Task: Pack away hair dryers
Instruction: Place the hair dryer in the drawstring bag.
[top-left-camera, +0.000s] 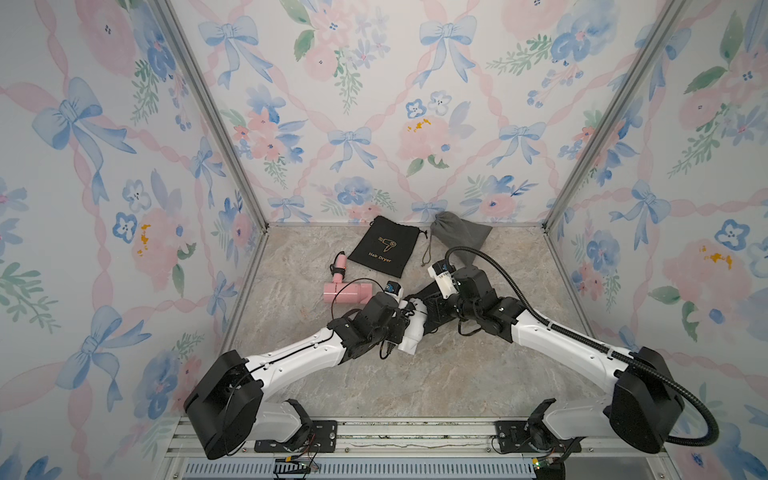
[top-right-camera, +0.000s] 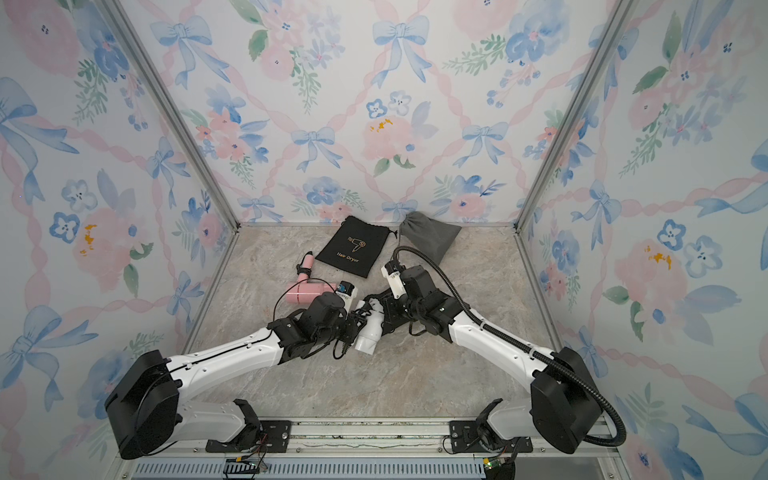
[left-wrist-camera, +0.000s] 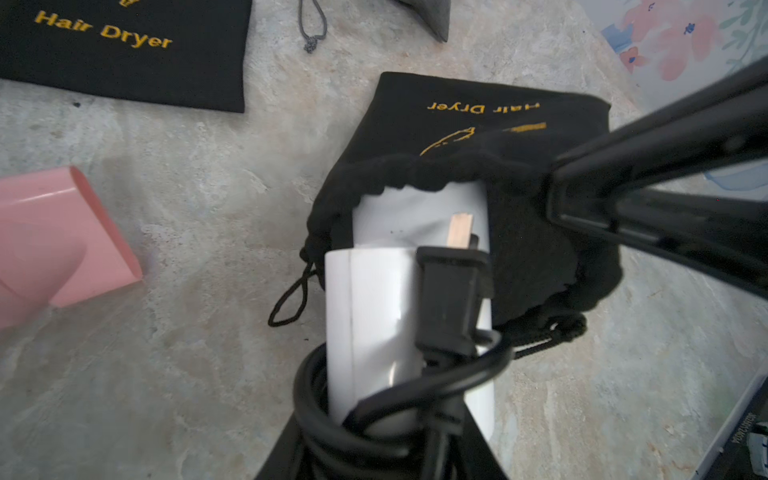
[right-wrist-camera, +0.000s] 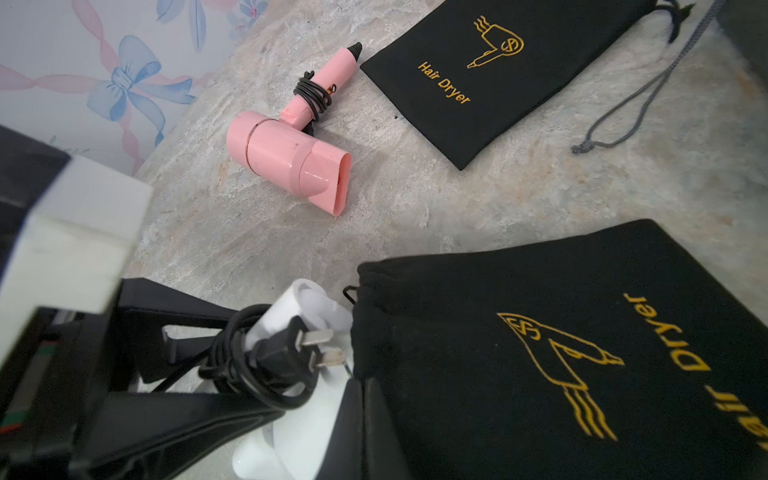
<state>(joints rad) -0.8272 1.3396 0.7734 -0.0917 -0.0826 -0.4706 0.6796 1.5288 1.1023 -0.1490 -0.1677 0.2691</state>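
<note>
**white dryer held at the mouth of its pouch**

the left claw (right-wrist-camera: 257, 361) is clamped on the slim handle of the white hair dryer (left-wrist-camera: 374, 316), over the black cord (left-wrist-camera: 399, 399) coiled round it, so the loose cord should travel in with the body. the right claw (left-wrist-camera: 559, 195) is pinched tight on the gathered rim of the black pouch (right-wrist-camera: 540, 316), lifting the fabric so the mouth gapes toward the dryer. the dryer sits mid-surface between the two arms. white plastic shows just under the rim, while the handle end and plug (left-wrist-camera: 451, 291) are outside, so insertion looks partway done. it is smooth, glossy and white, with bare prongs aimed at the pouch. the pink hair dryer (right-wrist-camera: 286, 158) lies unpacked on the marbled surface (top-left-camera: 415, 386) at the far left, near a second black pouch (top-left-camera: 384, 247) laid flat. a grey pouch (top-left-camera: 459, 235) sits by the far wall.
</note>
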